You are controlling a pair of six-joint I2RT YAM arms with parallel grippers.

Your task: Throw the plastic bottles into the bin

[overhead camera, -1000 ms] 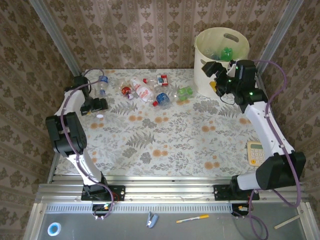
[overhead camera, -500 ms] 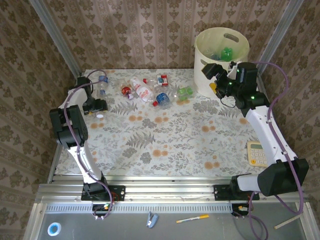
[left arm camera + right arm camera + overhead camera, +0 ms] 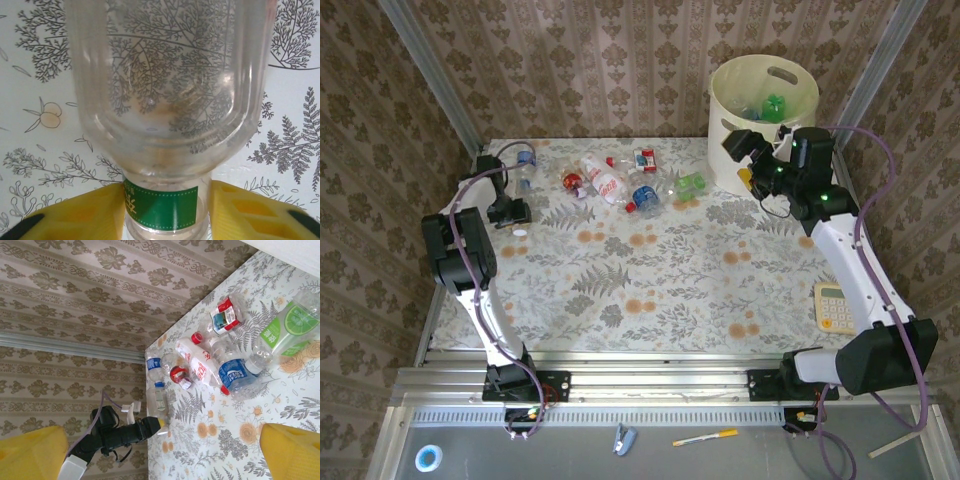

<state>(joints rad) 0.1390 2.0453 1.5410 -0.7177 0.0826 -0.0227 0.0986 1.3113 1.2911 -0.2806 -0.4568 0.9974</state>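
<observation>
Clear plastic bottle with green neck band, centre of left wrist frame, now pinched at neck by yellow fingers of left gripper, narrowed from wide: judged ready for lifting toward cream-white round bin, upper right; right gripper spread wide, empty.

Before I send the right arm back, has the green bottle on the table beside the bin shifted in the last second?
No. The green bottle still lies just left of the bin's base, with the same gap as before.
</observation>
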